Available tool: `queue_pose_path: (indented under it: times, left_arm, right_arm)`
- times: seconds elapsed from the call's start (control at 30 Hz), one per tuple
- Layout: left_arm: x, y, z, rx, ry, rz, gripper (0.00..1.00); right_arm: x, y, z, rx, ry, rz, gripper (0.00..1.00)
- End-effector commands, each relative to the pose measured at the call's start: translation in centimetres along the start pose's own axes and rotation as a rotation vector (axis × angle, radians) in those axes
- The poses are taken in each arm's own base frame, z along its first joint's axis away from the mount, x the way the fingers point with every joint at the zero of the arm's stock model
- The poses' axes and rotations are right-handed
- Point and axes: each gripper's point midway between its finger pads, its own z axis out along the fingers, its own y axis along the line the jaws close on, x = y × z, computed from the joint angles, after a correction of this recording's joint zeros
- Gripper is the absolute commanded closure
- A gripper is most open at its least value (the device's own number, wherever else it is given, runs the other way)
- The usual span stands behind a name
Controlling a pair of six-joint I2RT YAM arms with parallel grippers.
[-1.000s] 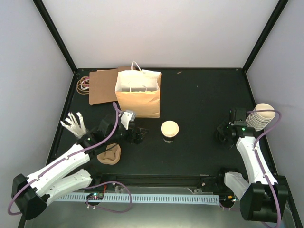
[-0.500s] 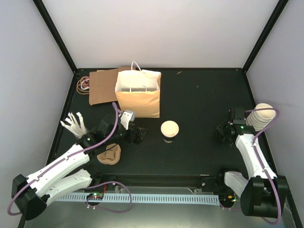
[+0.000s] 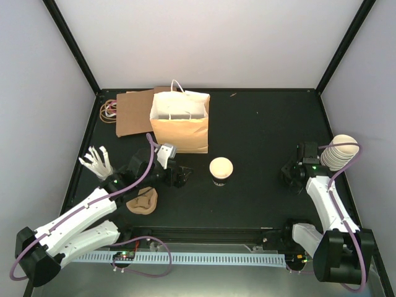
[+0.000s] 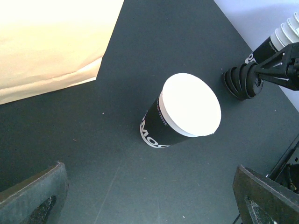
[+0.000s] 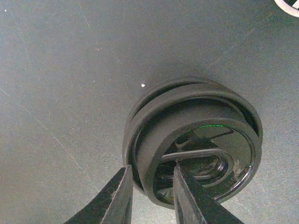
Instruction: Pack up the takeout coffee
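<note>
— Though turned partly away, reads "COFFEE" in small white caps just under the rim of the takeout coffee cup [image 4: 180, 119]. Bigger white letters lower on the dark wall, cut off by the curve, not legible.
— Where exactly?
— Upright in the middle of the dark table [image 3: 260, 124], nearer the arm bases than the paper bag [image 3: 179, 120] and off its right corner, not touching. Dark body, open top with a pale inside.
— Counts?
— 1 cup of that kind standing alone. 1 stack of black lids [image 5: 196, 116] on the right side, several nested, exact no. unclear. 1 stack of more such cups [image 3: 342, 153] at the right edge, just beyond the lids. 1 bag, open-topped, w/ white handle. 1 flat brown cardboard sheet [image 3: 133, 113] against the bag's left side. Bunch of rubber bands [image 3: 109, 109] in the far left corner. Cluster of white splayed pieces [image 3: 96, 162] at the left edge, too small to ID. 1 tan piece [image 3: 142, 201] beside the left arm.
— Jaws?
— For the left gripper [image 3: 179, 176]: spread wide, nothing between, near the cup's left side but apart from it. For the right gripper [image 5: 153, 175]: narrowly parted astride the rim of the lids. Can't tell whether pinching or only straddling. Well apart from the cup.
— Anything in the way?
— Only the bag, close behind the cup.
</note>
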Motion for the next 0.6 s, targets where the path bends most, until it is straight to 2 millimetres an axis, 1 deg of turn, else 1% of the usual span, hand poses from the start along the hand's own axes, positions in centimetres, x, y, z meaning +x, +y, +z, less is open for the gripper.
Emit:
queue_pose_path:
  times: [0.0, 0.23, 0.57]
  left_arm:
    - [-0.88, -0.61, -0.35, 0.024, -0.024, -0.001, 0.01]
    - [-0.77, -0.45, -0.44, 0.017, -0.024, -0.003, 0.01]
    - [-0.96, -0.32, -0.68, 0.006, -0.031, 0.004, 0.01]
  right_arm:
    - [-0.07, 0.23, 0.37, -0.020, -0.006, 0.002, 0.72]
    - [-0.50, 0.93, 0.29, -0.045, -0.012, 0.003, 0.82]
    - [-0.64, 1.14, 0.79, -0.044, -0.005, -0.002, 0.86]
